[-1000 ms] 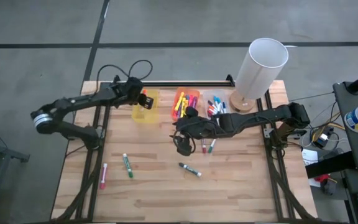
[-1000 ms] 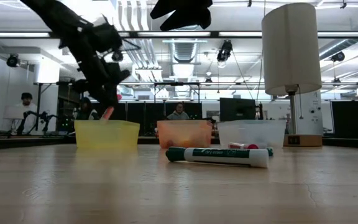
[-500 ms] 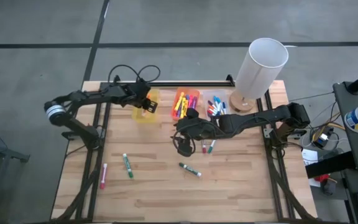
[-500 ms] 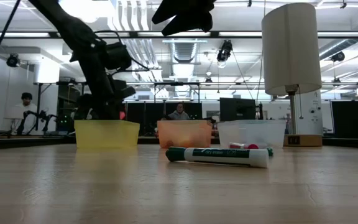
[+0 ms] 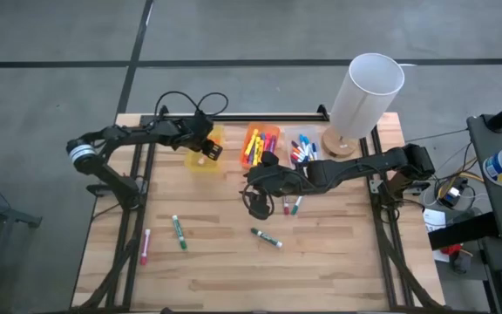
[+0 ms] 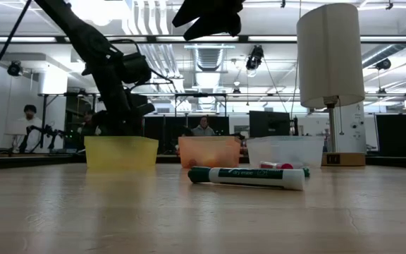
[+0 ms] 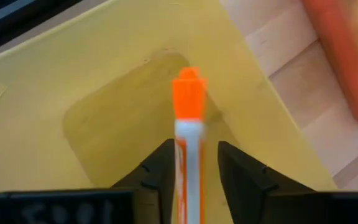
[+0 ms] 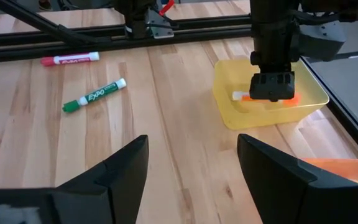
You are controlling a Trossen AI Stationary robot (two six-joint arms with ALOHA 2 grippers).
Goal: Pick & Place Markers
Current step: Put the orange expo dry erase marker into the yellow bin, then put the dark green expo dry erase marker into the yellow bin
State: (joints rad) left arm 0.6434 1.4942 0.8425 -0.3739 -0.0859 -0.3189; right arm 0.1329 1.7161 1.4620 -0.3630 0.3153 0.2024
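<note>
My left gripper (image 5: 206, 152) points down into the yellow bin (image 5: 200, 139), also seen in the right wrist view (image 8: 272, 92). An orange-capped white marker (image 7: 189, 143) lies between its slightly open fingers, low in the bin and about level (image 8: 241, 95). My right gripper (image 5: 255, 201) is open and empty, high over the table's middle (image 6: 206, 15). Loose markers lie flat on the table: a pink one (image 5: 145, 246), two green ones (image 5: 179, 231) (image 5: 267, 237) and a red and green pair (image 5: 291, 206). My left gripper's fingers (image 7: 163, 168) stand on either side of the marker's white barrel (image 7: 189, 174), coming from above with the marker's length running out between them. A strip of yellow bin shows between the barrel and one finger. I cannot tell whether the other finger touches it.
An orange bin (image 5: 261, 144) and a clear bin (image 5: 303, 150), both holding markers, stand in a row right of the yellow bin. A tall white cylinder (image 5: 366, 87) stands at the far right. A black rail (image 5: 260, 115) runs along the far edge. People show beyond the table (image 6: 201, 128).
My left gripper has gone down into the yellow bin, shifting slightly toward the table's right, and has carried the orange-capped marker with it. The marker's tip hung above the bin's rim a second ago and is now inside the bin.
</note>
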